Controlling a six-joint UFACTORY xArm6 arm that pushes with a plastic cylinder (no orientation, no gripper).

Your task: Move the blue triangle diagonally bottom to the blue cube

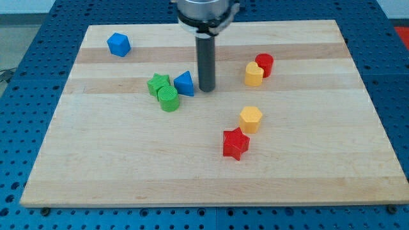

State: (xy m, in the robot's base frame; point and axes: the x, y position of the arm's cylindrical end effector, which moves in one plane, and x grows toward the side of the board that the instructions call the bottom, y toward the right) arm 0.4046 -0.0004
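Eight small blocks lie on the pale wooden surface [128, 166], which rests on a blue perforated base [19, 76]. The arm carries no hand, only a straight dark rod, so nothing is held; its tip [206, 90] stands on the wood just to the view's right of the blue triangle [185, 84], very close to it, though contact cannot be made out. The blue triangle sits a little above the middle of the surface, touching or nearly touching the green star [158, 84] on its left, and the green cylinder [169, 99] lies just below that star. The blue cube [119, 45] is well apart from them, near the view's top left corner. To the right, the yellow heart-shaped block [254, 74] and the red cylinder [264, 64] stand pressed together. Lower down, the yellow hexagonal block [251, 119] sits just above and right of the red star [235, 143].
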